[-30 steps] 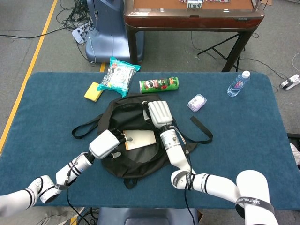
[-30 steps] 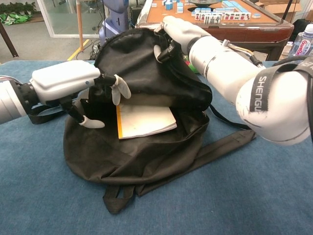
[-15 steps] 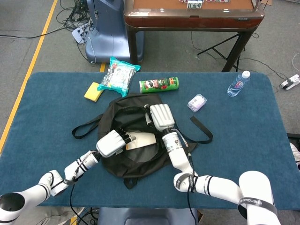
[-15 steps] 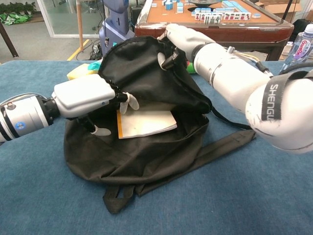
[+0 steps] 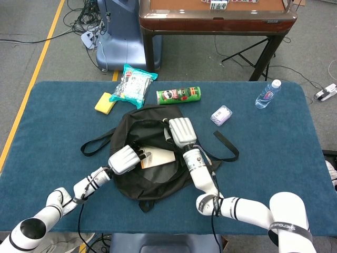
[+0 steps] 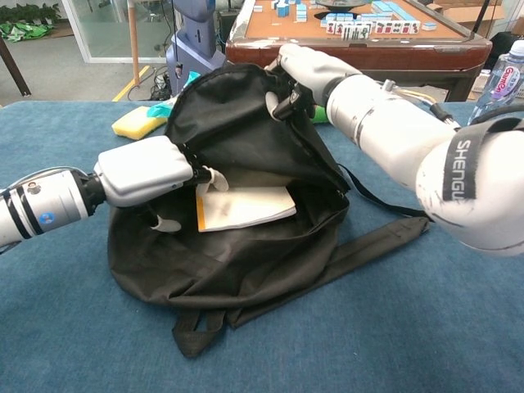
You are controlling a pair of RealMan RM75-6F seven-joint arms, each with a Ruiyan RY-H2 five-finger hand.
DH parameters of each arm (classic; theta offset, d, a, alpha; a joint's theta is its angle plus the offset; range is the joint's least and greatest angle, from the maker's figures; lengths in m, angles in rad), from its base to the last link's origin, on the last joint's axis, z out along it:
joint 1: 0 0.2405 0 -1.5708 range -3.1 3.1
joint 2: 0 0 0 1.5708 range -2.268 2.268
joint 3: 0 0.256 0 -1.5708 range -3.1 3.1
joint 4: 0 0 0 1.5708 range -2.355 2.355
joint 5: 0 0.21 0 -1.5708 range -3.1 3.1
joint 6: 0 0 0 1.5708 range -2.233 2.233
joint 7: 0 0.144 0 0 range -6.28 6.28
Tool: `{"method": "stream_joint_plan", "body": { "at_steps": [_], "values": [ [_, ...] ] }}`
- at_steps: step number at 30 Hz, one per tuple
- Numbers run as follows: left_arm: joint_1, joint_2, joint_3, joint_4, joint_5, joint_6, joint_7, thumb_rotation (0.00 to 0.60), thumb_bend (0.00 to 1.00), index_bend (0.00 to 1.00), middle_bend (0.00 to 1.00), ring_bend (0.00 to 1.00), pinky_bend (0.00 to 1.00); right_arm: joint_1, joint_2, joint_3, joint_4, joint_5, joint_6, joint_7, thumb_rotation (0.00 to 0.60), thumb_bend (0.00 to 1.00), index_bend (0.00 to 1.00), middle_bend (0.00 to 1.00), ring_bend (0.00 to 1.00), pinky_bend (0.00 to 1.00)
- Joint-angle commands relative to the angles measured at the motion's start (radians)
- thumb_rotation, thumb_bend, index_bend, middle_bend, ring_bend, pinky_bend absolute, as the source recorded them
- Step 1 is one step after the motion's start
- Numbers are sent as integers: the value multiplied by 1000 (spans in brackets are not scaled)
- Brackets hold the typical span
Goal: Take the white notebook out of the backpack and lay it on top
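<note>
The black backpack (image 5: 152,182) lies on the blue table with its mouth held wide. Inside it rests the white notebook (image 6: 246,206), flat, its yellow-edged spine to the left; the head view also shows the notebook (image 5: 159,157). My left hand (image 6: 147,169) reaches into the opening at the spine, one finger over the notebook's far left corner and the thumb (image 6: 166,223) lower, on the fabric. It has no clear hold on the notebook. My right hand (image 6: 299,70) grips the backpack's upper rim (image 6: 246,98) and holds it raised. In the head view the left hand (image 5: 125,159) and right hand (image 5: 181,132) flank the opening.
Behind the bag lie a green chip can (image 5: 179,95), a teal snack bag (image 5: 132,84) and a yellow sponge (image 5: 105,103). To the right are a small pale box (image 5: 221,115) and a water bottle (image 5: 267,94). Black straps (image 5: 226,145) trail from both sides of the bag.
My left hand has moved forward and down into the bag's mouth, reaching the notebook's spine. The right hand has kept the rim raised, nearly still. The notebook has not moved.
</note>
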Motion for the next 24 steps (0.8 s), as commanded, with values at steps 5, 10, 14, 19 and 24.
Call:
{"method": "stream_joint_plan", "body": {
  "at_steps": [5, 10, 14, 19, 24],
  "values": [
    [7, -32, 33, 56, -10, 15, -43, 600, 212, 287, 422, 384, 331, 2, -1, 2, 5, 3, -2, 0, 600, 577, 645, 492, 486, 654],
    [1, -56, 28, 64, -32, 7, -64, 600, 211, 282, 422, 384, 330, 1, -1, 1, 9, 6, 1, -3, 600, 576, 645, 491, 486, 654],
    [-10, -71, 28, 68, -42, 10, -62, 600, 211, 282, 422, 384, 330, 0, -1, 2, 15, 12, -2, -5, 600, 576, 645, 490, 486, 654],
    [-20, -82, 26, 65, -54, 10, -51, 600, 212, 284, 422, 384, 330, 0, -1, 3, 20, 16, -5, -2, 600, 576, 645, 490, 486, 654],
    [-28, -92, 14, 46, -78, -4, -49, 600, 211, 287, 422, 384, 331, 1, -2, 4, 22, 14, -4, -1, 600, 576, 645, 490, 486, 654]
  ]
}}
